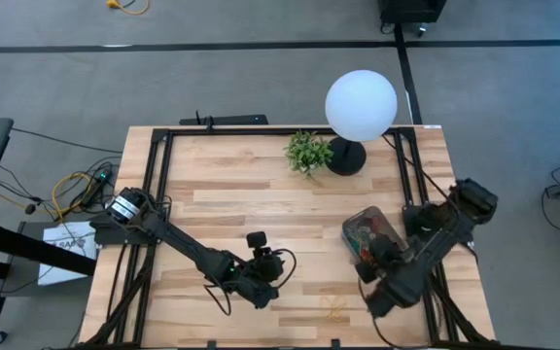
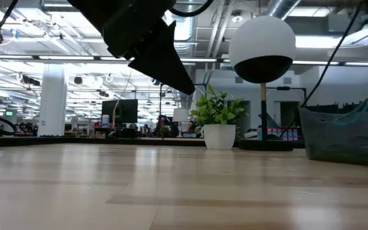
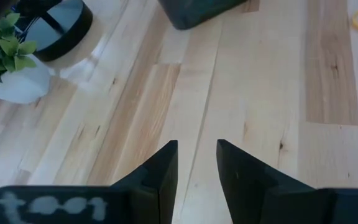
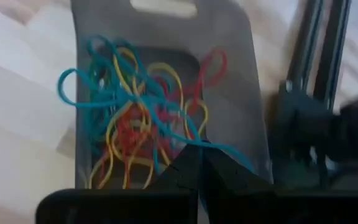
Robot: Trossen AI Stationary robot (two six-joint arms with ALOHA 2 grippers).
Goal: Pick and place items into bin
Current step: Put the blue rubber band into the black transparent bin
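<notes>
**Bands heaped in bin, a few left on counter**

The left pincer (image 3: 196, 163) hangs over bare counter (image 1: 231, 185), fingers parted, holding nothing. Yellow bands (image 1: 335, 309) lie just right of it. The right pincer (image 4: 199, 167), closed on a blue band, sits over the bin (image 4: 232, 93), which holds tangled bands (image 4: 135, 124).

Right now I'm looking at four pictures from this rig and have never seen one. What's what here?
Two dark robot arms work at a light wooden table. One picture looks straight down, one sits level with the tabletop, and two come from cameras on the wrists.

The left gripper hovers over bare wood, fingers apart, holding nothing. The right gripper is shut at the small dark grey translucent plastic bin, which holds a tangle of thin red, blue and yellow rubber-band loops. A yellow rubber-band loop lies on the table.

At the back stand a small green leafy plant and a white globe lamp.
</notes>
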